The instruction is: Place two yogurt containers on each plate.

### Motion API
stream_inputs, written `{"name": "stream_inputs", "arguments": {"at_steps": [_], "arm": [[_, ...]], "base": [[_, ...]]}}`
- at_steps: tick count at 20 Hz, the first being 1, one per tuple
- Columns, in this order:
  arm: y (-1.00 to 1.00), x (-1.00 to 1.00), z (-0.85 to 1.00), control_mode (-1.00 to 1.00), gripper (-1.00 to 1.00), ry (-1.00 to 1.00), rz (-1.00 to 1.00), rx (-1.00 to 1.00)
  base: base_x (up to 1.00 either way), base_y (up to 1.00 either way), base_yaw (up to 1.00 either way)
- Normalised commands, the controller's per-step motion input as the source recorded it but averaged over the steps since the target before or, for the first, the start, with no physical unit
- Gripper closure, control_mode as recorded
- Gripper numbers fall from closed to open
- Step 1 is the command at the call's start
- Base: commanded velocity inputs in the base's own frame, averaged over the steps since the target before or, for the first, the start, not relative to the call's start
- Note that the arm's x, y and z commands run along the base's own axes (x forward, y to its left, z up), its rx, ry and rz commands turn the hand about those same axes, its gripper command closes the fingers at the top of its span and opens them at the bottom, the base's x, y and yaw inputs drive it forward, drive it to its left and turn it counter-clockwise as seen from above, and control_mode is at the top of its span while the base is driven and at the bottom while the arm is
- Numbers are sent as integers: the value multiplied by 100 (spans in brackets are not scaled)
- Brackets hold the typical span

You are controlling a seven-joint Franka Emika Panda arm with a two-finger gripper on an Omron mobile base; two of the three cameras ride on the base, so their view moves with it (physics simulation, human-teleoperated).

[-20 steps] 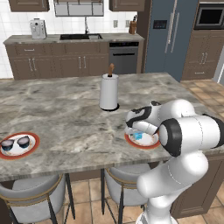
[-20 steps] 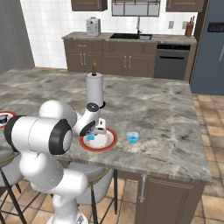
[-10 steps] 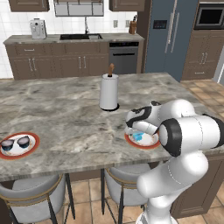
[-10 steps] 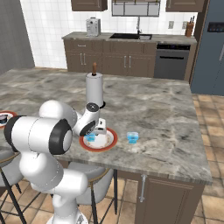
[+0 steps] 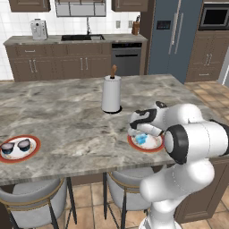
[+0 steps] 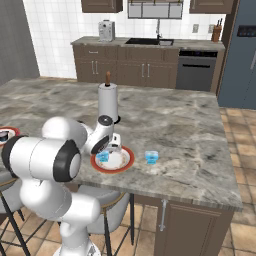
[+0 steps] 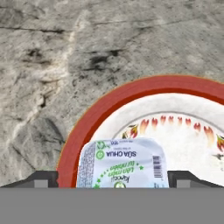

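Marble table (image 5: 67,116) holds two red-rimmed plates. Gripper (image 7: 113,180) hovers with fingers spread wide either side of a light blue yogurt cup (image 7: 122,162) on the near plate (image 6: 121,164); second light blue cup (image 6: 151,157) stands beside it; far plate (image 5: 31,150) carries two dark cups (image 5: 23,144)

A paper-towel roll (image 5: 111,94) stands upright on its dark base on the grey marble island counter (image 5: 67,120), just beyond the gripper. Two grey-cushioned stools (image 5: 33,201) sit tucked under the near edge. Far behind are a coffee machine, sink (image 5: 82,38), dishwasher (image 5: 126,58) and refrigerator (image 5: 174,38).
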Motion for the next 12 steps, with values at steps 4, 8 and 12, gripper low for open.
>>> {"name": "stream_inputs", "arguments": {"at_steps": [4, 8, 12], "arm": [[-16, -14, 69, -100, -100, 0, 0, 0], [-49, -2, 52, -100, -100, 7, 0, -3], [-74, 5, 31, -100, -100, 17, -1, -11]], "base": [[0, 0, 0], [0, 0, 0], [0, 0, 0]]}}
